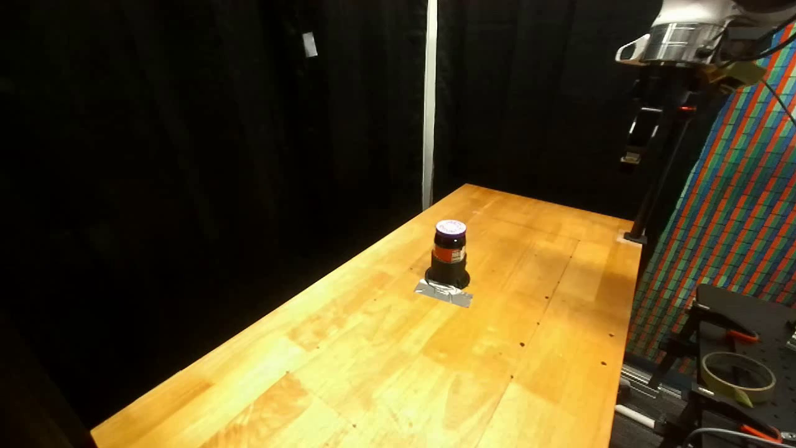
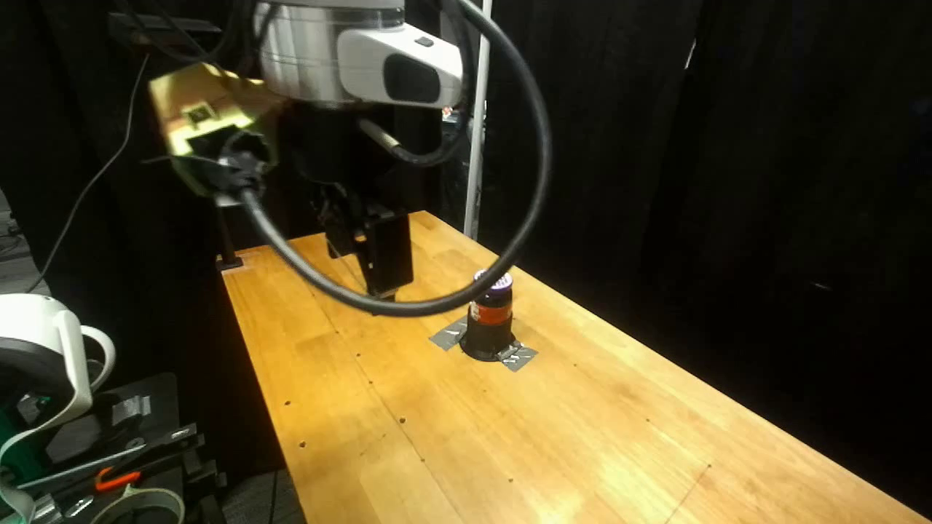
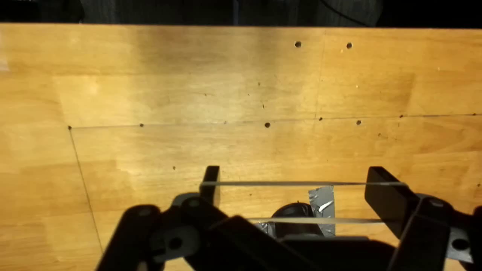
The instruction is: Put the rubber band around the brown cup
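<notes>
The brown cup (image 1: 449, 255) stands upright on the wooden table (image 1: 497, 348), dark with an orange-red stripe and a white-purple round top. It also shows in an exterior view (image 2: 491, 313), where a cable crosses near its top. In the wrist view only the lower dark part of the cup (image 3: 295, 209) shows; the gripper body hides the rest. My gripper (image 3: 295, 178) is open above the table, off to one side of the cup and higher than it. The pale rubber band (image 3: 267, 183) is stretched around both fingers, its two strands spanning the gap. The gripper also shows in both exterior views (image 1: 632, 155) (image 2: 386, 287).
Grey tape (image 2: 519, 356) fixes the cup's wide black base to the table. A thick black cable (image 2: 535, 211) loops from the arm. A side stand holds a tape roll (image 1: 739, 376) and orange-tipped clamps. Dark curtains and a pale pole (image 1: 429, 106) stand behind the table.
</notes>
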